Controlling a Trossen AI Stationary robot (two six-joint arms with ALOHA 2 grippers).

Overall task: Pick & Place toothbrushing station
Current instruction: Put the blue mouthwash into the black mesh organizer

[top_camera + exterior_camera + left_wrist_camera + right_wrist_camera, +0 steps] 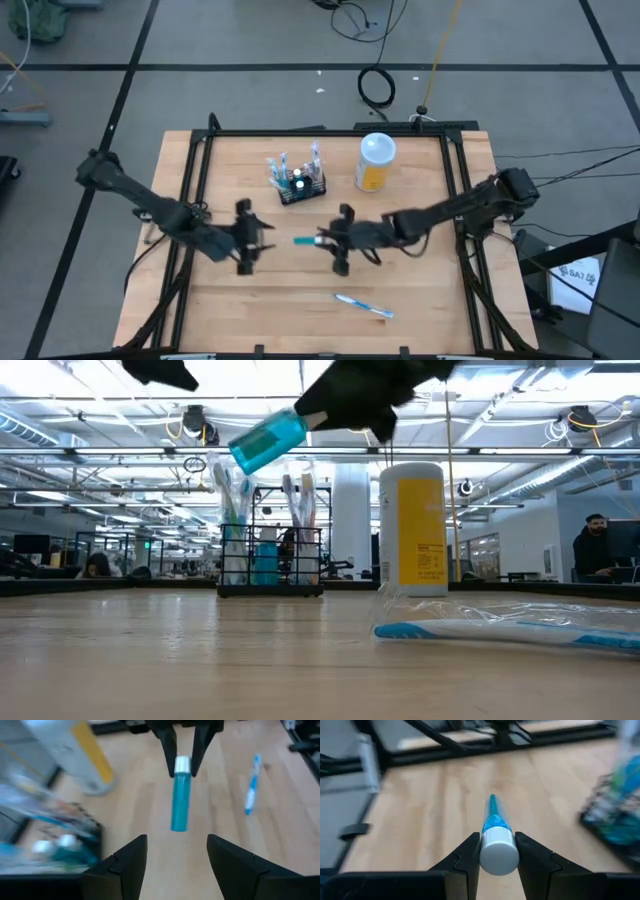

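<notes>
The toothbrushing station, a small black slatted rack with brushes and tubes upright in it, stands on the table's far middle and also shows in the low view. A blue tube with a white cap hangs in the air at mid-table. My right gripper is shut on it. My left gripper stands open a short way to the tube's left, facing its free end, with nothing between its fingers. My right gripper pinches the tube's white cap between its two fingers. The fingers come from the table's right, slanting a little downward, and lie along the tube. The tube is lifted clear of the table, its blue end sticking out toward the table's left and tilted down.
A tall white-lidded container with a yellow-orange label stands right of the station. A blue-and-white toothbrush in clear wrap lies near the table's front edge. Black frame rails run along the table's sides. People sit in the room behind.
</notes>
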